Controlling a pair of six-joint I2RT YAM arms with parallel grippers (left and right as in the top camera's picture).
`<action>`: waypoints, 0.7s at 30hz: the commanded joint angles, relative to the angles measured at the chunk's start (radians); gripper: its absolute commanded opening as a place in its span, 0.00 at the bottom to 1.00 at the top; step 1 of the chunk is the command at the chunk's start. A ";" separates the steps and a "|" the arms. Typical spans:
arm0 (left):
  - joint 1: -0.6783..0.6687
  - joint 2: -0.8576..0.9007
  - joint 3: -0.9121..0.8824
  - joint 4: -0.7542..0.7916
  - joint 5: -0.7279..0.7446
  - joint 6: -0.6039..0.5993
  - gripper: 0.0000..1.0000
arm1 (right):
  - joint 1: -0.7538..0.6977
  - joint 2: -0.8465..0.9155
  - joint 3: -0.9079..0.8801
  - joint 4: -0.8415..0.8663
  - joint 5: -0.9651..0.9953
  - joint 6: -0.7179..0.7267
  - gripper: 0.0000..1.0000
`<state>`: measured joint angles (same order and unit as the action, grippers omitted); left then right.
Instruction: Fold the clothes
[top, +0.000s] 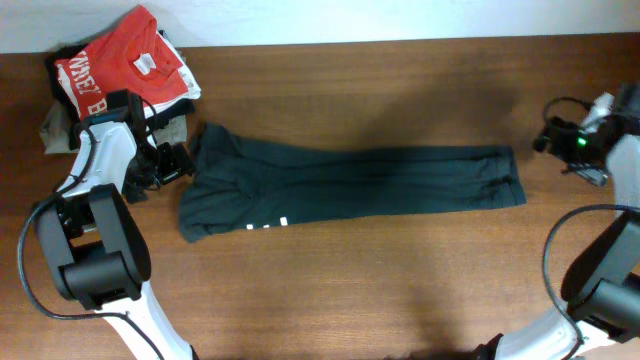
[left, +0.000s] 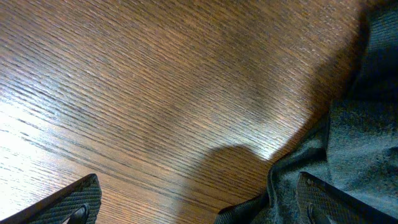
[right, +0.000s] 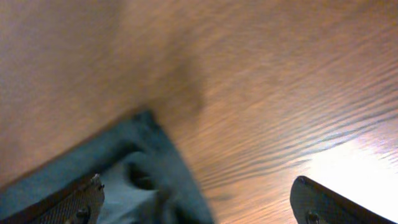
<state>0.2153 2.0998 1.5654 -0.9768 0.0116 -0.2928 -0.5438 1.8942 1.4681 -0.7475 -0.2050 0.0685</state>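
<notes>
The dark charcoal trousers (top: 350, 185) lie spread flat across the middle of the wooden table (top: 350, 300), with the waist to the left and the leg ends to the right. Small white print marks show near the front left edge. My left gripper (top: 170, 165) is open at the waist end. In the left wrist view (left: 199, 208) one finger is over the fabric edge (left: 367, 137) and the other over bare wood. My right gripper (top: 550, 140) is open just past the leg ends. In the right wrist view (right: 199, 205) a corner of the trousers (right: 134, 171) lies between the fingers.
A red T-shirt with white letters (top: 120, 65) lies on a pile of folded garments at the back left corner, with khaki cloth (top: 55, 130) beneath it. The pile is close behind my left arm. The table's back edge meets a white wall.
</notes>
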 joint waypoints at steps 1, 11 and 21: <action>0.001 -0.015 0.005 -0.012 0.011 0.006 0.99 | -0.060 0.100 0.011 -0.001 -0.271 -0.166 0.99; 0.001 -0.015 0.005 -0.032 0.045 0.006 0.99 | -0.009 0.240 -0.005 -0.043 -0.397 -0.282 0.99; 0.001 -0.015 0.004 -0.035 0.045 0.007 0.99 | 0.098 0.300 -0.004 -0.069 -0.306 -0.260 0.51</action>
<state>0.2153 2.0998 1.5654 -1.0100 0.0486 -0.2913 -0.4538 2.1479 1.4803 -0.8059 -0.5663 -0.2089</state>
